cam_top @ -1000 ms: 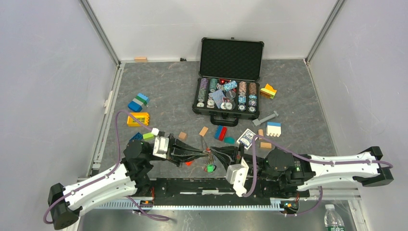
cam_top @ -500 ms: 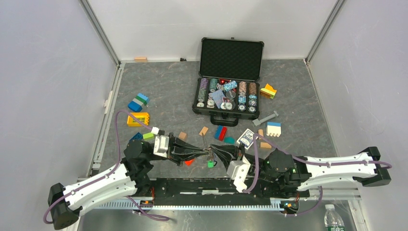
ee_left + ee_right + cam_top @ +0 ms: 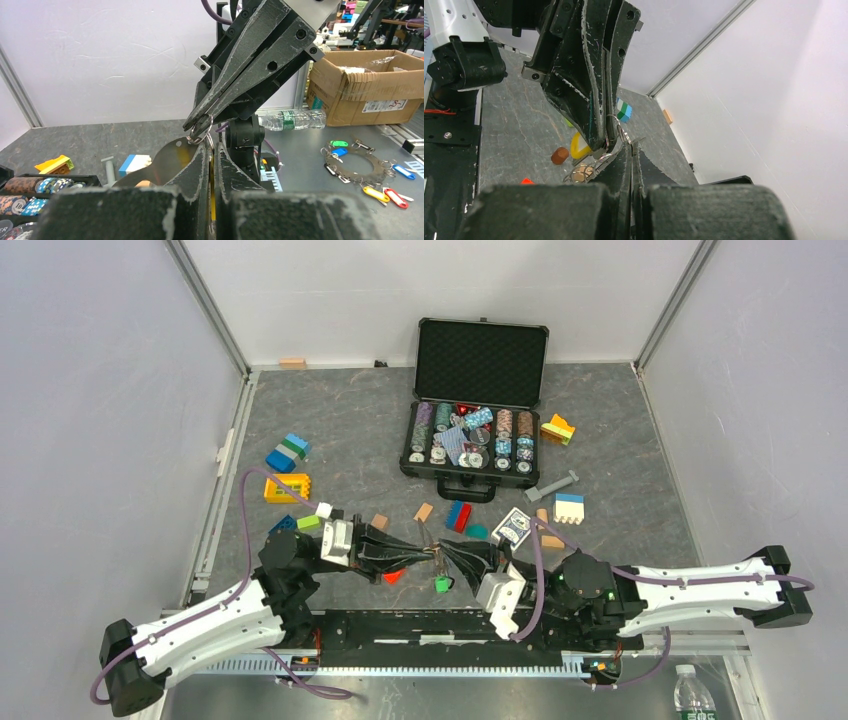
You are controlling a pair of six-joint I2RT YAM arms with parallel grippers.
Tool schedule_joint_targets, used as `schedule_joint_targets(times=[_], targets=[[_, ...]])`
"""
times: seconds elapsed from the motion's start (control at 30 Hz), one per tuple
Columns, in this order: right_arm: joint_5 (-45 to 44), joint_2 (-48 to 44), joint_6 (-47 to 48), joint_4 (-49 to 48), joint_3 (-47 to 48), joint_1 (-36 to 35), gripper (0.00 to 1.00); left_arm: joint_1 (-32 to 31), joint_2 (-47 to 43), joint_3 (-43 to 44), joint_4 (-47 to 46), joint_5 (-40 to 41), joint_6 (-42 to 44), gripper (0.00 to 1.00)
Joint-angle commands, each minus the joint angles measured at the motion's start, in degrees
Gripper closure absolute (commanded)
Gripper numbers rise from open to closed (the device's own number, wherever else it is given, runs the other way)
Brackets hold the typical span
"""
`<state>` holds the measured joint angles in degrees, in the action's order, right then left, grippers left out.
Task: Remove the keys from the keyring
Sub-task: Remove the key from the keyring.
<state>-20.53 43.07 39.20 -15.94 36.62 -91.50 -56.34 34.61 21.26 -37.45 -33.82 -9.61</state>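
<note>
In the top view my left gripper (image 3: 430, 558) and right gripper (image 3: 447, 559) meet tip to tip above the near table edge, with the keyring (image 3: 438, 561) between them. A green key (image 3: 439, 585) hangs below. In the left wrist view my left gripper (image 3: 212, 150) is shut on a yellow key (image 3: 212, 187). The right gripper's fingers (image 3: 235, 75) come down and pinch the wire keyring (image 3: 200, 136), which also carries a flat silver tag (image 3: 160, 162). In the right wrist view my right gripper (image 3: 631, 145) is shut on the keyring (image 3: 591, 167), with the yellow key (image 3: 578, 146) beside it.
An open poker chip case (image 3: 478, 360) stands at the back. Toy blocks (image 3: 287, 486) lie left, more blocks (image 3: 569, 507) and a card box (image 3: 513, 527) lie right. A red piece (image 3: 393, 577) lies under the left gripper. A water bottle (image 3: 690, 690) stands off the table.
The right wrist has drawn a little farther from the near edge and turned slightly. The green key still hangs at about the same place. Both grippers stay shut.
</note>
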Motion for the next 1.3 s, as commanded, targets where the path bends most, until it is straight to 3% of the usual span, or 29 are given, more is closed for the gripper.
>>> schedule_joint_targets(times=[0.0,0.8,1.27], targets=[[-1.38,-1.58,-0.44,-7.3,0.73,0.1,1.0,-0.18,-0.03,1.24,-0.09,-0.06,0.71,0.95],[-0.54,-3.65,-2.06,-13.77,-2.58,0.1,1.0,-0.18,0.3,-0.01,1.79,1.7,1.78,0.93],[1.09,-2.13,-2.27,-26.16,-6.88,0.1,1.0,-0.18,1.65,0.31,1.68,1.05,1.44,0.93]])
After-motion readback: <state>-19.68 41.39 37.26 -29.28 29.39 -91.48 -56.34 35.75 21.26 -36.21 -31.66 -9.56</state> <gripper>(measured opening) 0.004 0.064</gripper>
